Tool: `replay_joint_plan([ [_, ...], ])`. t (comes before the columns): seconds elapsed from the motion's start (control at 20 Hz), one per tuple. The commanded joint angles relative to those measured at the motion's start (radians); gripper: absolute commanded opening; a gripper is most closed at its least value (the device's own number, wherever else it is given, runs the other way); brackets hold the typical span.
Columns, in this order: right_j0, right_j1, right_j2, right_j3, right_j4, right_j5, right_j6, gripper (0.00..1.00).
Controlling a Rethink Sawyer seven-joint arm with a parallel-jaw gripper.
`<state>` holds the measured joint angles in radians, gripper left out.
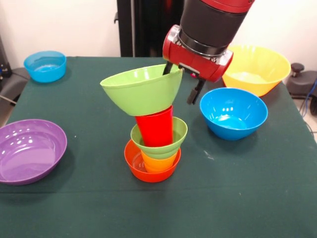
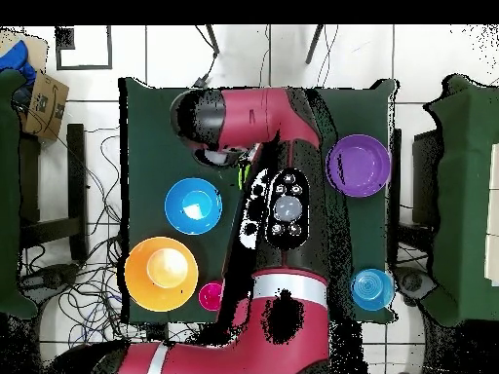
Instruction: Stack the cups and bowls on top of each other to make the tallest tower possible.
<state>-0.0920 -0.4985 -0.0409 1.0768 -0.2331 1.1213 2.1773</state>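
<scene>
On the tabletop (image 1: 74, 198), the tower (image 1: 154, 148) stands near the middle, toward the front edge: a small bowl (image 1: 148, 171) at the bottom, a cup (image 1: 159, 162) in it, a second small bowl (image 1: 161, 144) on that, another cup (image 1: 156, 129) on top. A larger bowl (image 1: 141, 89) sits tilted on that top cup, its rim between the gripper's (image 1: 184, 82) fingers. Another bowl (image 1: 233, 113) lies right of the tower, the largest bowl (image 1: 255, 69) behind it at the far right corner. A shallow bowl (image 1: 29, 151) lies at the left edge, a small one (image 1: 45, 66) at the far left corner.
</scene>
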Motion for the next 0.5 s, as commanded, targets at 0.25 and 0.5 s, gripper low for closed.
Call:
replay_joint_plan([
  [0.25,0.036,0.044,0.043,-0.109,-0.083,0.249,-0.134,1.00],
  [0.5,0.033,0.037,0.047,-0.099,-0.079,0.230,-0.125,1.00],
])
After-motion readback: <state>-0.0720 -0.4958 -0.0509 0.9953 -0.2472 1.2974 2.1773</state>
